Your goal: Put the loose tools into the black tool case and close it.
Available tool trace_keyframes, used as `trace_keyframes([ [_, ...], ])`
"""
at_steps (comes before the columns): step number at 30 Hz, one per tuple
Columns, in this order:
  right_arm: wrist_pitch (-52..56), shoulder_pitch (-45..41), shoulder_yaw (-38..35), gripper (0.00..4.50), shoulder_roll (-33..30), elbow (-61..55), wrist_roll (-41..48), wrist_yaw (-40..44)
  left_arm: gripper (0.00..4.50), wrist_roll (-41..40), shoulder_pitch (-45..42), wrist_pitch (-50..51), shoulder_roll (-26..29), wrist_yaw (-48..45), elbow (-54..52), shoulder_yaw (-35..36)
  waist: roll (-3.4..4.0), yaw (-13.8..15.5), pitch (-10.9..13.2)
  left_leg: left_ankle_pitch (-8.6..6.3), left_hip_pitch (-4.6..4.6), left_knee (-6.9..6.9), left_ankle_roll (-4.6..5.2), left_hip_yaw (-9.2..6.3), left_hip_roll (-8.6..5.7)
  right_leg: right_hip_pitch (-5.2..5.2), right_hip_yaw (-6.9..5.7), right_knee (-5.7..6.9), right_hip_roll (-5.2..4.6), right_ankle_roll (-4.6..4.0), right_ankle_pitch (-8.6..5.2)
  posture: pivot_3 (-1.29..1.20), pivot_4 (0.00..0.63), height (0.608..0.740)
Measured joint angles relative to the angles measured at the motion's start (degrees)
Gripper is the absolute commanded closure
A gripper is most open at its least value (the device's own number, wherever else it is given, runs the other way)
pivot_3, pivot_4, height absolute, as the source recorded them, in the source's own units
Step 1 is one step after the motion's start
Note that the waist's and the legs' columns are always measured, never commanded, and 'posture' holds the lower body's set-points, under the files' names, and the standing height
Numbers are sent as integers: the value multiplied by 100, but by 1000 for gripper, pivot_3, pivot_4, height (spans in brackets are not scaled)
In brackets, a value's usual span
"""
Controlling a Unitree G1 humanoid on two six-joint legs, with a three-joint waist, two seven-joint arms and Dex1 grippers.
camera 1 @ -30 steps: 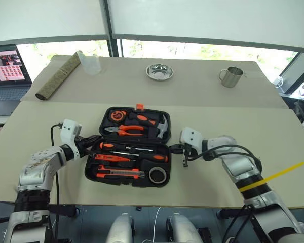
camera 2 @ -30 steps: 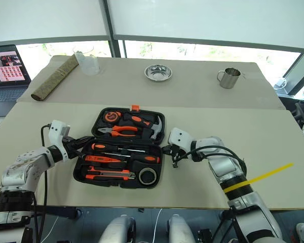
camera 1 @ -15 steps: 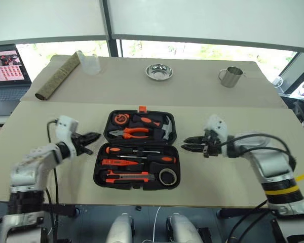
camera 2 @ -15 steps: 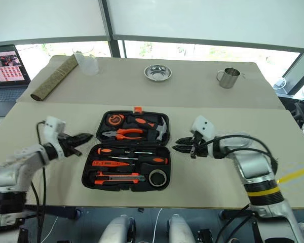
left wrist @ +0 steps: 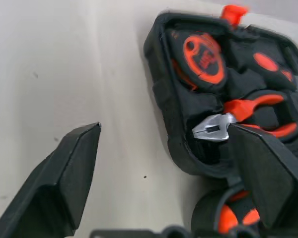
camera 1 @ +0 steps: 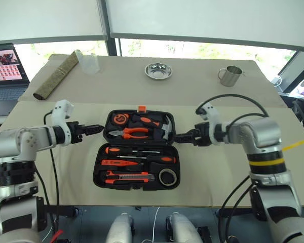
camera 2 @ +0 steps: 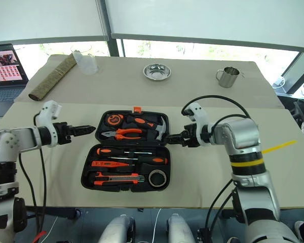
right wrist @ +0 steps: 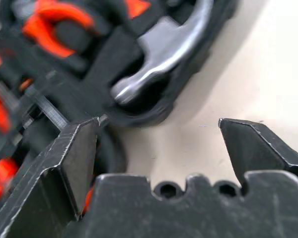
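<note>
Left eye view: the black tool case (camera 1: 137,151) lies open on the worktop (camera 1: 50,167), its orange latch (camera 1: 140,108) on the far edge. All places below are given relative to this case.

Contents of the near half:
- two black-and-orange screwdrivers (camera 1: 126,150), one behind the other, along the far rows;
- the small orange screwdriver (camera 1: 114,163) at the left, between the screwdrivers and the knife;
- the utility knife (camera 1: 129,177) along the near edge;
- the tape roll (camera 1: 166,176) in the near right corner.

Contents of the far half: an orange tape measure (camera 1: 118,119) at the left corner, the pliers (camera 1: 131,132) in the middle, the hammer (camera 1: 163,126) at the right.

The left end effector (camera 1: 95,128) hovers just beside the left edge of the case, level with the far half — fingers apart, holding nothing. In the left wrist view one finger (left wrist: 69,168) stands over bare worktop and the other over the case.

The right end effector (camera 1: 181,137) hovers just beside the right edge, near the hammer head — fingers spread wide in the right wrist view, nothing between them.

Well beyond the case stand a steel bowl (camera 1: 159,71) and a steel mug (camera 1: 230,76); a laptop (camera 1: 7,71) sits far to the left.
</note>
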Motion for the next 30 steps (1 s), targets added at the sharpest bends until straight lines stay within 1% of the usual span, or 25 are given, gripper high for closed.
trace_keyframes([
  [5, -54, -246, -3, 0, 161, 365, -121, -440, 90, 192, -250, -126, -250, 228, 445, -82, 0, 6, 0, 0, -6, 0, -1, -2, 0, -5, -3, 1, 0, -1, 0, 0, 150, 740],
  [6, -54, -263, -2, 251, 273, 426, -116, -520, 31, 220, -311, -143, -312, 240, 472, -142, 0, 5, 0, 1, -6, 0, -1, -2, -1, -5, -2, 1, -1, -1, 0, 0, 150, 740],
  [9, -45, -262, 1, 1021, 336, 540, -108, -630, 0, 263, -381, -145, -325, 235, 508, -243, 0, 3, 0, 0, -6, 0, -1, -2, -2, -5, -2, 0, -3, 0, 1, 0, 150, 740],
  [10, -12, -262, -7, 1404, 331, 568, -107, -685, 513, 284, -417, -145, -325, 232, 563, -264, 0, 3, 0, 0, -6, 0, -1, -2, -2, -4, -3, 0, -3, 0, 1, 0, 150, 740],
  [11, 35, -262, -13, 1759, 337, 593, -103, -717, 740, 334, -437, -148, -323, 232, 596, -284, 0, 2, 0, 1, -5, 0, -1, -2, -2, -4, -3, 0, -3, 0, 1, 0, 150, 740],
  [14, 106, -265, -69, 2843, 434, 631, -55, -784, 1909, 382, -445, -171, -293, 212, 669, -347, 0, 1, 0, 1, -2, 0, -1, -3, -2, -1, -3, 1, -3, 0, 1, 0, 150, 740],
  [19, 294, -333, -101, 4450, 574, 663, 67, -861, 3566, 305, -460, -130, -312, 43, 658, -367, -2, -2, -2, 0, 16, 0, -1, -3, -2, 17, -3, 2, -3, 0, 1, 0, 150, 740],
  [21, 333, -371, -182, 4500, 645, 767, 72, -913, 4296, 246, -447, -110, -315, 14, 644, -354, -3, -6, -4, 0, 31, 0, -1, -3, -1, 29, -3, 5, -2, 0, 1, 0, 150, 740],
  [22, 333, -392, -193, 4500, 661, 810, 76, -926, 4464, 221, -424, -105, -318, 14, 632, -319, -2, -9, -4, 0, 34, 0, -1, -3, -1, 30, -1, 8, -2, 0, 1, 0, 150, 740],
  [27, 290, -507, -237, 4500, 735, 1038, 79, -956, 4464, 139, -205, -124, -424, 137, 468, -11, -5, -29, -6, 1, 44, 0, -2, -1, -1, 30, 5, 25, -2, 0, 0, 0, 150, 740],
  [30, 16, -448, -292, 4500, 772, 1059, 95, -958, 4464, 102, 5, -268, -519, 170, 303, 185, -5, -42, -6, 3, 43, 0, -6, 0, -2, 26, 8, 31, -3, 0, 1, 0, 150, 740],
])
